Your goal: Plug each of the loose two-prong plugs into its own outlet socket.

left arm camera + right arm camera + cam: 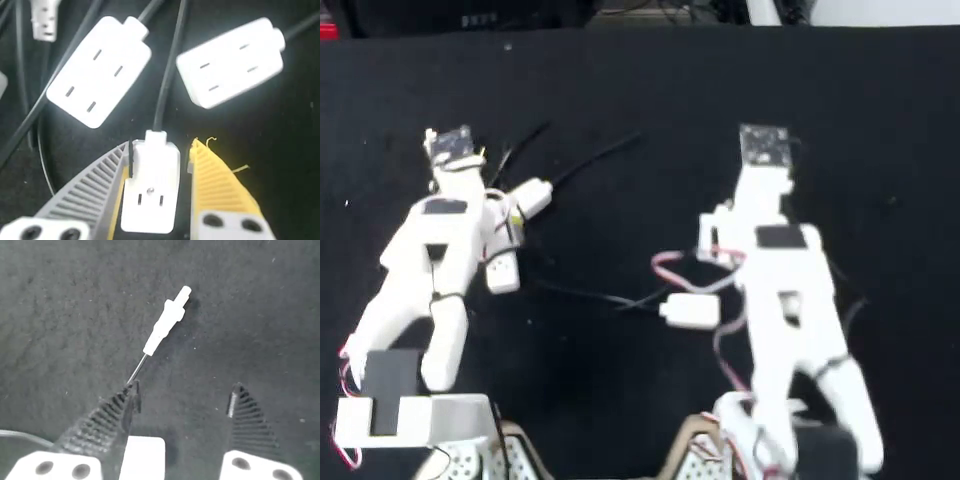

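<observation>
Left hand [161, 146] sits clamped around the plug [150, 190].

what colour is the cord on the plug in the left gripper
The plug's cord is black; clearest in left wrist view.

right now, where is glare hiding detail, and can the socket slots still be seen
High view: the outlet block glares to flat white, no slots visible. Left wrist view: both outlet blocks are bright, yet their slots show dark. Right wrist view: even light, no glare, a faint shadow beside the small white connector.
</observation>
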Robot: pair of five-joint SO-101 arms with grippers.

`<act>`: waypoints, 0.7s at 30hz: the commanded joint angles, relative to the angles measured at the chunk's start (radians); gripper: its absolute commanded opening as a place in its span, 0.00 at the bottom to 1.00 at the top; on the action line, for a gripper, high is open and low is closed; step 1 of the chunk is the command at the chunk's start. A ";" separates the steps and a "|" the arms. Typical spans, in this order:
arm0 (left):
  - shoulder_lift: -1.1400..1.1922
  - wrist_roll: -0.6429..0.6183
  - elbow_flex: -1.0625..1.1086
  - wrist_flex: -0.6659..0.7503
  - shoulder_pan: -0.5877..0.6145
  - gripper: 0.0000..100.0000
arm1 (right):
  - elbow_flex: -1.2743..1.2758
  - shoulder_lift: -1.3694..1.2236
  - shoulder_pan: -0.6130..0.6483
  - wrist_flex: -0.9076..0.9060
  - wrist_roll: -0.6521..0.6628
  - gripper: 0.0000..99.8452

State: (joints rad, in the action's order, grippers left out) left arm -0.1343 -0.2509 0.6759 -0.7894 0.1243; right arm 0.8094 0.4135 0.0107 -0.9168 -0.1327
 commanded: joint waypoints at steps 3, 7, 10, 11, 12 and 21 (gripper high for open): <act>-0.040 -0.199 0.064 0.092 -0.021 0.19 | -0.228 -0.294 0.021 0.048 -0.155 0.28; -0.040 -0.221 0.111 0.153 -0.022 0.19 | -0.344 -0.461 0.021 0.046 -0.210 0.28; -0.040 -0.222 0.116 0.158 -0.022 0.19 | -0.429 -0.573 0.020 0.040 -0.210 0.26; -0.040 -0.222 0.116 0.157 -0.022 0.19 | -0.450 -0.605 0.020 0.038 -0.207 0.24; -0.040 -0.222 0.116 0.157 -0.022 0.19 | -0.469 -0.631 0.020 0.038 -0.199 0.21; -0.040 -0.222 0.116 0.160 -0.022 0.19 | -0.509 -0.593 0.003 -0.005 0.015 0.01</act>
State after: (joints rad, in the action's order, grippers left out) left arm -0.1450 -0.4641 0.7925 -0.6421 0.1181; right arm 0.3537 -0.2677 0.0184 -0.9060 -0.2079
